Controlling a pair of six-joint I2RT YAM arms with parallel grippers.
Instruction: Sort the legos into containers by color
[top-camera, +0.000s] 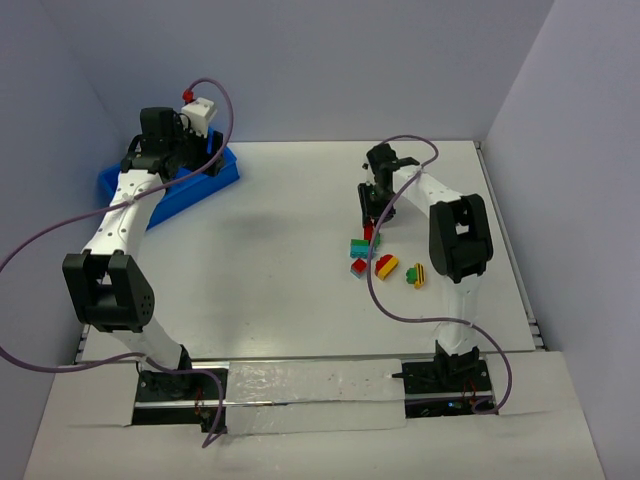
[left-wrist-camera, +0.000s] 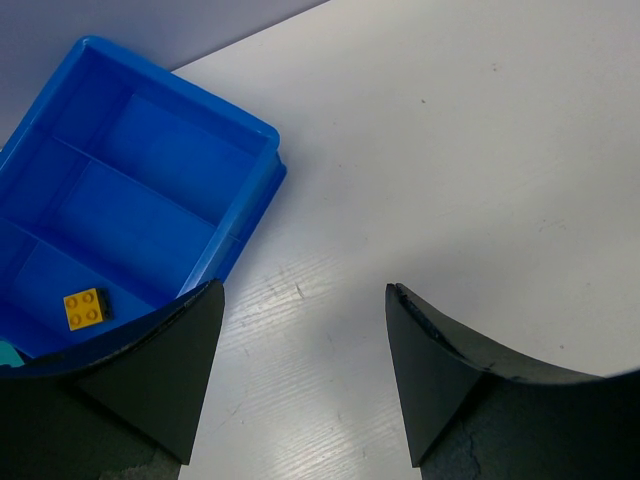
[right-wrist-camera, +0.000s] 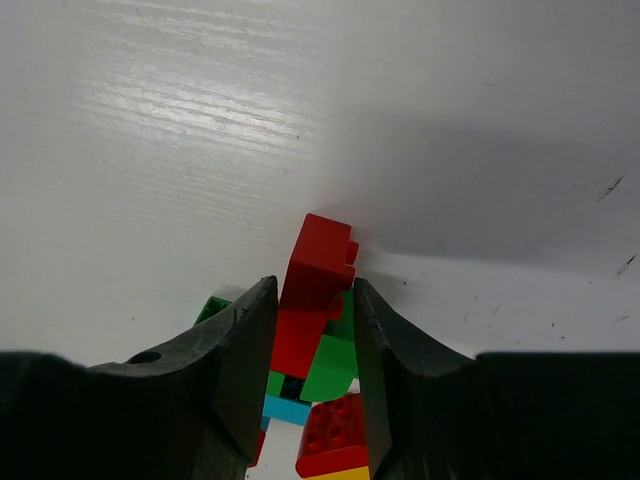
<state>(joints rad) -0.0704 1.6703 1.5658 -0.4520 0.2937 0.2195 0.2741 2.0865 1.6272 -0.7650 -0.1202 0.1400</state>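
Bricks first, nearest the arm bases: the loose legos (top-camera: 380, 262) sit at about 3 o'clock on the bench (top-camera: 280, 280). A yellow-black striped brick (top-camera: 417, 275) is closest to us, and a red-and-yellow piece (top-camera: 386, 265) lies just beside it at its 9 o'clock.

One step farther, the action. The right jaws are down on the bench at the far edge of that cluster, closed in on a red brick (right-wrist-camera: 318, 265). A green brick (right-wrist-camera: 333, 365) lies under the red one and on its 3 o'clock side. The pads stand on either side of the red one, so this looks like a pinch about to close on that piece. How firm it will be, I cannot say.

These pieces should be light, rigid and glossy. They won't crush, but smooth plastic can squirt out or pivot under an off-centre squeeze. The flat side walls are the place to take hold, square and low, not across the studs. That green neighbour may ride along or spoil the grip.

Farthest off, at 10 o'clock, is the blue bin (left-wrist-camera: 150, 160), with one yellow brick (left-wrist-camera: 85, 307) lying in a compartment. The left jaws hang wide open and empty, just off the bin's corner.
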